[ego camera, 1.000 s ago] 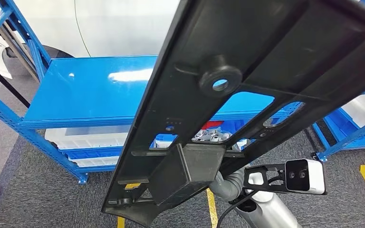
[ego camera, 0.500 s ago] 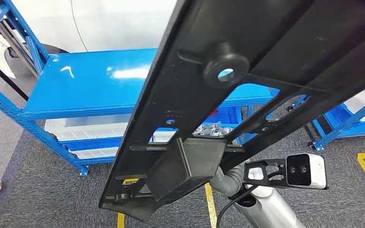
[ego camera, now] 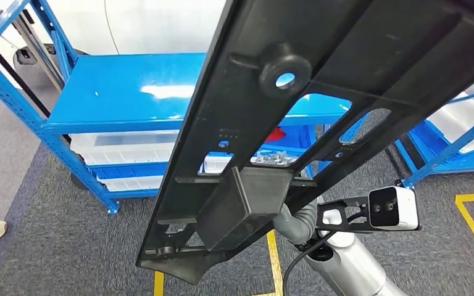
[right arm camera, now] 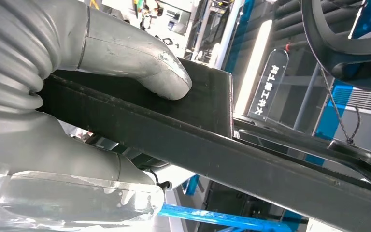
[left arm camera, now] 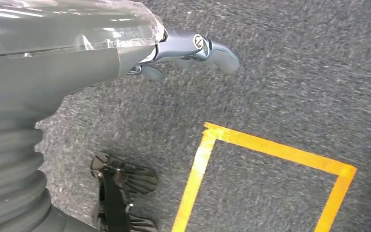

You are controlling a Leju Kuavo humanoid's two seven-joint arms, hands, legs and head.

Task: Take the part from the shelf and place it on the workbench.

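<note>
- The part (ego camera: 321, 92), a long black plastic panel with a round boss and cut-outs, is off the shelf (ego camera: 129, 92) and held up in the air, slanting across the head view in front of the blue shelf.
- The right hand (right arm camera: 101, 96) grips it near its lower end: in the right wrist view the thumb lies on the part's boxy block and the rest of the hand sits under the rail, so the hand is clamped on the part.
- The left hand (left arm camera: 188, 50) hangs over the grey carpet (left arm camera: 294, 72) near a yellow floor line (left arm camera: 270, 150); its fingers look loosely curled and hold nothing.
- Judging by this, pick-up is done and the carrying step is in hand.
- No table is in sight, so the next move likely calls for turning away from the shelf, keeping the long part clear of the blue uprights, then lowering it flat.
</note>
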